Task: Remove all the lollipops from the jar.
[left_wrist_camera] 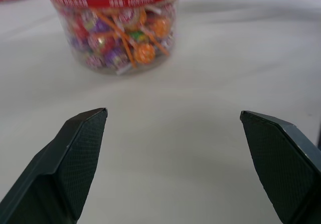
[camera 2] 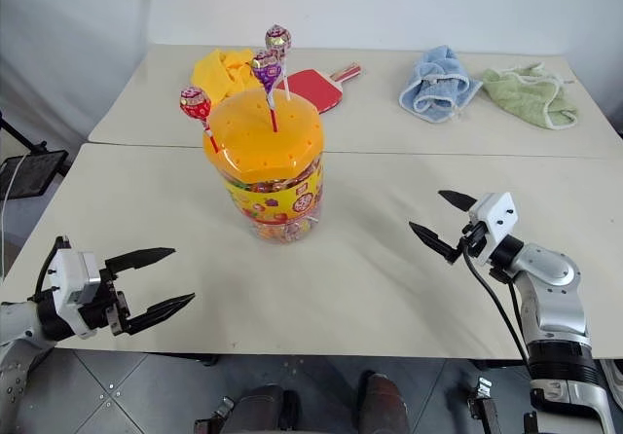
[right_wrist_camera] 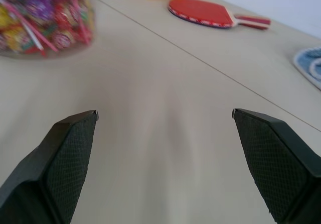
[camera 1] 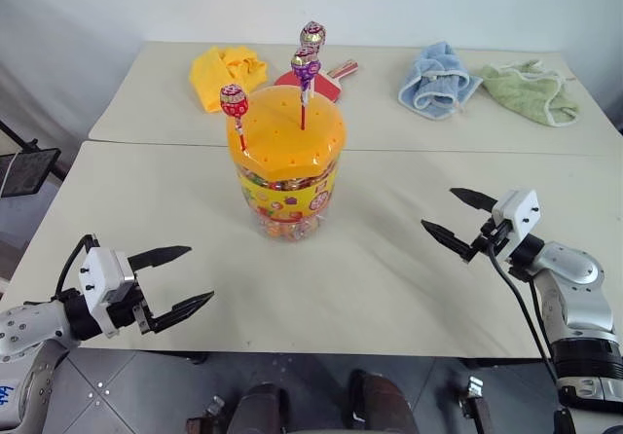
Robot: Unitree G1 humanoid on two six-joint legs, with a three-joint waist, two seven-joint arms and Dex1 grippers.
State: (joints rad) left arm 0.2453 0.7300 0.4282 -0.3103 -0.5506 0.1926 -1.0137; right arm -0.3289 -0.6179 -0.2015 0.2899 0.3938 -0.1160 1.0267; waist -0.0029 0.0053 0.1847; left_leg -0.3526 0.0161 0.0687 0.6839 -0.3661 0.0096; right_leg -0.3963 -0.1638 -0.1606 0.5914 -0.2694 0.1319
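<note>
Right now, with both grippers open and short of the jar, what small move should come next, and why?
Probably raise the left gripper toward the red-wrapped ball lollipop. It stands on that side of the clear plastic jar's domed orange lid, nearest that arm. All three lollipops are still in the lid, and the right gripper is empty too.

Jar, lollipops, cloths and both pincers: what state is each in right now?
jar: upright on the table, orange lid on.
red lollipop: standing in the lid, leaning.
purple lollipop: upright in the lid.
pinkish-gold lollipop: upright in the lid, tallest.
left pincer: open, empty, short of the jar.
right pincer: open, empty.
yellow cloth: crumpled.
blue cloth: bunched.
green cloth: crumpled.
red paddle: lying flat.
</note>
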